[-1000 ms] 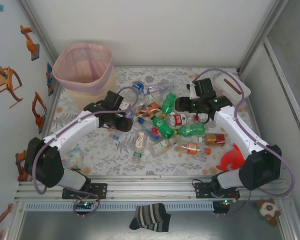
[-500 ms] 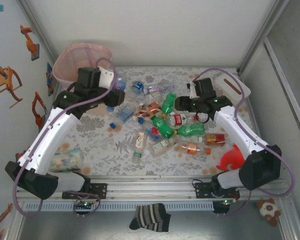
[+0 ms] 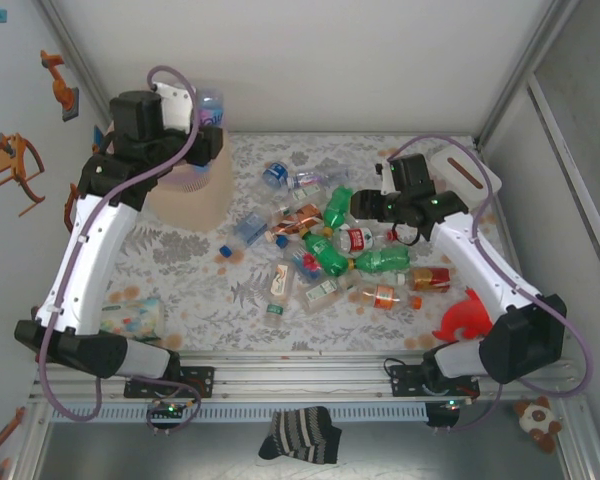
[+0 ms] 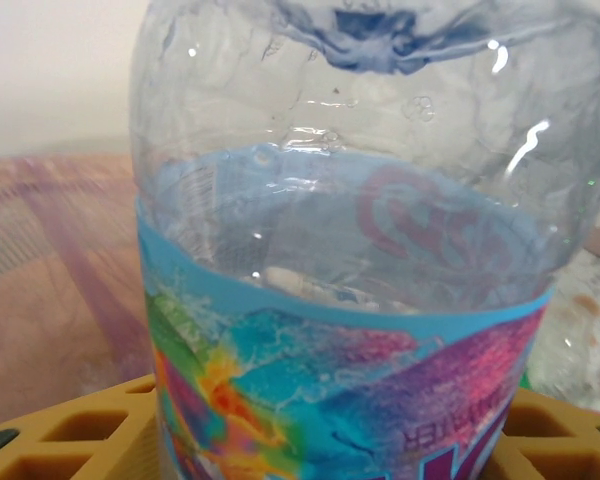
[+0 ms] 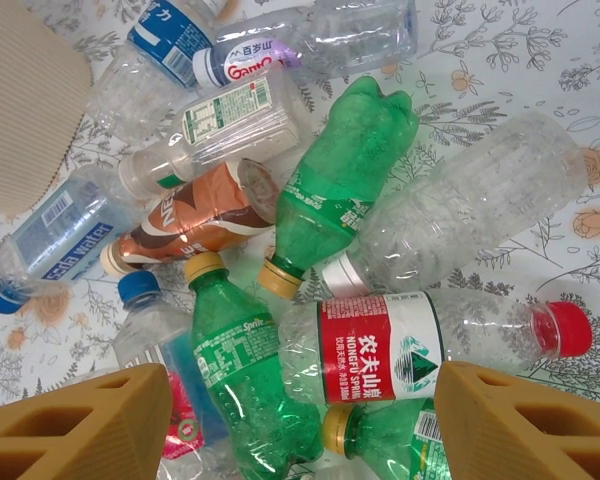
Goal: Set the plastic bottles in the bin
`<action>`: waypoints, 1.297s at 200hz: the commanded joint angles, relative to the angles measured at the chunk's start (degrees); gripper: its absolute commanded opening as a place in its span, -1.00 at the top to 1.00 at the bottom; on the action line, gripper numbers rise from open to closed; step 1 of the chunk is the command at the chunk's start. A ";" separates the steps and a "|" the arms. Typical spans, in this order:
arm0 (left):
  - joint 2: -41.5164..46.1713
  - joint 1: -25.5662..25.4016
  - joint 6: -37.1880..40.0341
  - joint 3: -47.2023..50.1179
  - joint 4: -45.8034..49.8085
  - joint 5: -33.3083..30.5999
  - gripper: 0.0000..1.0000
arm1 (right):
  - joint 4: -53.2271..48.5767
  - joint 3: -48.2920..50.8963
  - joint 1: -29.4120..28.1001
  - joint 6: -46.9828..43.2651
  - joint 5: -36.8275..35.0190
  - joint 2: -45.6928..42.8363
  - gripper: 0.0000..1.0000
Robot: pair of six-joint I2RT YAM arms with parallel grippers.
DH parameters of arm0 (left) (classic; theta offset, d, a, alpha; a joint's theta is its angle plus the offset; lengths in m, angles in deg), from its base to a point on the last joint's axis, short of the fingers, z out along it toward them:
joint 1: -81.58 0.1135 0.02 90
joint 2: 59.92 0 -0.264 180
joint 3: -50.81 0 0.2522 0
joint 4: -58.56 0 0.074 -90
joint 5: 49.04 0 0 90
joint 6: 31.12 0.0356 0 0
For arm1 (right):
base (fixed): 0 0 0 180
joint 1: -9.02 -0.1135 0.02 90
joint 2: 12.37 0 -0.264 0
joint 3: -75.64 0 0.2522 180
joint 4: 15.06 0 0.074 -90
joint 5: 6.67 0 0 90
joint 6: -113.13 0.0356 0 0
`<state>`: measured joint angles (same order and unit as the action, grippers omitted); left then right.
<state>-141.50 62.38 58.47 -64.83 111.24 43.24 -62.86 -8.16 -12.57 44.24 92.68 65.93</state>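
Observation:
My left gripper (image 3: 206, 128) is raised over the pale pink bin (image 3: 196, 192) at the back left, shut on a clear plastic bottle (image 3: 212, 103). In the left wrist view this bottle (image 4: 350, 300), with a blue, rainbow-coloured label, stands between my yellow fingers (image 4: 70, 435), with the bin's pink wall (image 4: 50, 260) behind it. The other plastic bottles (image 3: 335, 250) lie in a pile mid-table. My right gripper (image 5: 300, 390) hovers open above them, over a red-labelled bottle (image 5: 380, 350) and a green bottle (image 5: 245, 370).
A white box (image 3: 470, 170) stands at the back right. A red toy (image 3: 463, 315) lies near the right arm's base and a colourful packet (image 3: 130, 318) at the front left. A blue-capped bottle lies at the pile's edge towards the bin. Walls close in on both sides.
My left arm has lifted the clear bottle from the table beside the pile and carried it up and back over the bin. The right arm has not moved.

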 commanded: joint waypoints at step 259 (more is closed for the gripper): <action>-31.17 12.87 1.79 -2.24 6.70 13.70 -0.15 | -0.35 0.05 -0.48 1.73 -2.32 -2.53 -0.38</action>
<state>-172.93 75.04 59.55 -68.37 115.20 54.24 -62.92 -8.16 -12.57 45.26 91.17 64.29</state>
